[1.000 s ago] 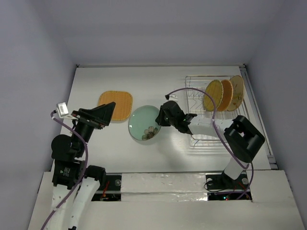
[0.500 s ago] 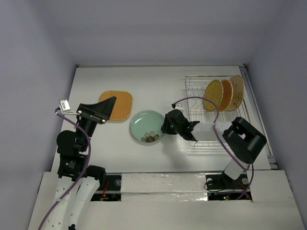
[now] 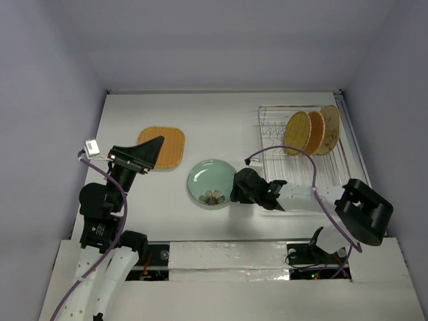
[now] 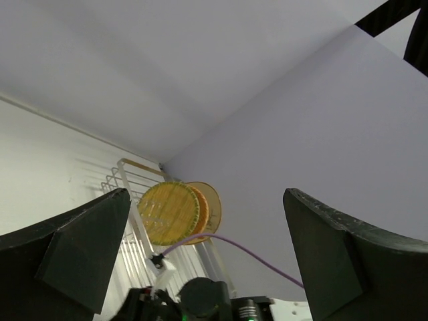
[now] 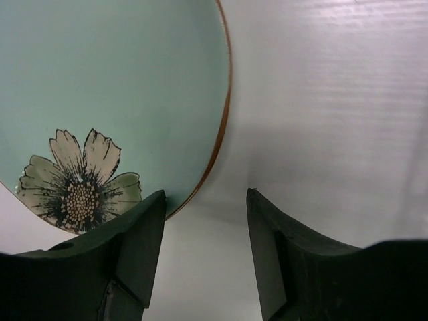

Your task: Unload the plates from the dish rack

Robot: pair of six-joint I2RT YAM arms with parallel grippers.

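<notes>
My right pincer [image 5: 205, 194] hangs open with nothing in it. The green flower plate [image 5: 120, 87] lies flat on the table [image 5: 334, 100], its rim just ahead of one fingertip. My left pincer [image 4: 206, 194] is spread wide too, and well ahead of it three plates [image 3: 311, 132] stand upright in the rack [image 3: 271, 120].

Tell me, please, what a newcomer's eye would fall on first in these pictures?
The pale green flower plate lies flat at centre, the right claw open at its right edge. At the far right, three round plates stand on edge in the wire dish rack; a rounded-square orange plate lies flat to the left.
</notes>
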